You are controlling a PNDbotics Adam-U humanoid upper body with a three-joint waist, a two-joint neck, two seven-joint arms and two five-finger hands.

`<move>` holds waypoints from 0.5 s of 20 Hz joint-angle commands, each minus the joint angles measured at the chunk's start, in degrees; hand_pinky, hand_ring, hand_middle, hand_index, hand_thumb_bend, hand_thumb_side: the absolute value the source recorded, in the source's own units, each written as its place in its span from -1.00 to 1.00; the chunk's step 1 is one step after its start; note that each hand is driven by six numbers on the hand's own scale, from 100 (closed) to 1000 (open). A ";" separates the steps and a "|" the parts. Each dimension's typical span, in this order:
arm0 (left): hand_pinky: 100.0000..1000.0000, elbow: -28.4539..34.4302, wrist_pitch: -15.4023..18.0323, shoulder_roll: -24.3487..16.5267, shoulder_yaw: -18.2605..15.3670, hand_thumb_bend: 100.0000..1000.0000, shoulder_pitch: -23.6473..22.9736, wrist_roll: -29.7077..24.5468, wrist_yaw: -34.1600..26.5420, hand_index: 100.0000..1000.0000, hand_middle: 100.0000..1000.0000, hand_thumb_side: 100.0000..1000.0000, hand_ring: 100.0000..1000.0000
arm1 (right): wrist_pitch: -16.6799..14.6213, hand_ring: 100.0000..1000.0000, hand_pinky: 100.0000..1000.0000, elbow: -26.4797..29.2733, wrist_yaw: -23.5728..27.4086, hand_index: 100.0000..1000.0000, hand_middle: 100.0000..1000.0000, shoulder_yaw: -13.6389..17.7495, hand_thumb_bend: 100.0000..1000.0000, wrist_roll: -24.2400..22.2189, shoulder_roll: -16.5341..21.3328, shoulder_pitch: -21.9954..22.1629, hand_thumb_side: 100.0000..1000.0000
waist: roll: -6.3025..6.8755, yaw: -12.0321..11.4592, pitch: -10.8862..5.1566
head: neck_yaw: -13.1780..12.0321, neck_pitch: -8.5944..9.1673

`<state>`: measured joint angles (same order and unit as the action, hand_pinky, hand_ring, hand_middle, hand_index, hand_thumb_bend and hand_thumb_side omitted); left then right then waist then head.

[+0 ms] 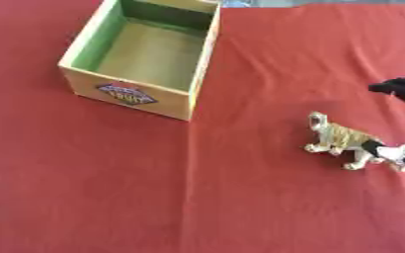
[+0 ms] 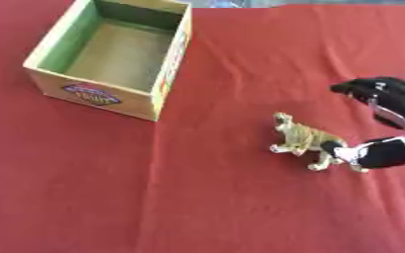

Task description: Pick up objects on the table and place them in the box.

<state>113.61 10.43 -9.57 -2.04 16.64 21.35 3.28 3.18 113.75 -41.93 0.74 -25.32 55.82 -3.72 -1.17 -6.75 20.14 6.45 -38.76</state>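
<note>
Reaching in from the right, the right hand [image 2: 387, 123] was spread wide, one finger touching the toy tiger's [image 2: 303, 138] back end; the tiger stood on the red cloth [image 2: 215, 197], well apart from the empty box [image 2: 111, 49]; it looked light and probably hard, so pinching its middle seemed best.

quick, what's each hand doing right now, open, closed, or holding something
Right hand: fingers spread, one fingertip at the rear of the toy tiger; no closed grip shows, so open.
Left hand: not in view.
</note>
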 commanded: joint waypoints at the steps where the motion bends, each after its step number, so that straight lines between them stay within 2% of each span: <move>1: -0.08 0.98 0.00 -0.86 -0.03 -1.00 0.25 -0.47 -0.16 0.31 0.02 0.04 -0.23 | 1.81 0.85 0.91 0.67 -1.37 1.00 0.75 -1.05 -0.31 -1.72 2.87 -1.09 0.28 | -0.12 -0.22 -1.25 | 0.79 0.03; 4: -0.08 0.98 -0.06 -0.82 0.02 -1.00 0.25 -0.68 -0.17 0.31 0.02 0.03 -0.23 | 2.52 0.83 0.91 -0.23 -1.80 1.00 0.72 -2.25 -0.29 -2.33 3.09 -1.89 0.28 | -0.24 -0.53 -1.11 | 1.22 0.05; 10: -0.09 0.98 -0.25 -0.70 0.22 -1.00 0.40 -1.34 -0.07 0.31 0.02 0.03 -0.23 | 2.02 0.81 0.90 -1.83 -2.97 0.95 0.64 -4.47 -0.24 -2.57 3.16 -3.25 0.25 | -0.46 -0.83 -0.87 | 1.56 0.31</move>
<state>113.61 10.14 -9.57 -1.99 16.64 20.33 3.16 5.44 111.96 -44.31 -3.87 -27.76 56.77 -6.53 -1.56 -7.54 20.15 7.79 -38.71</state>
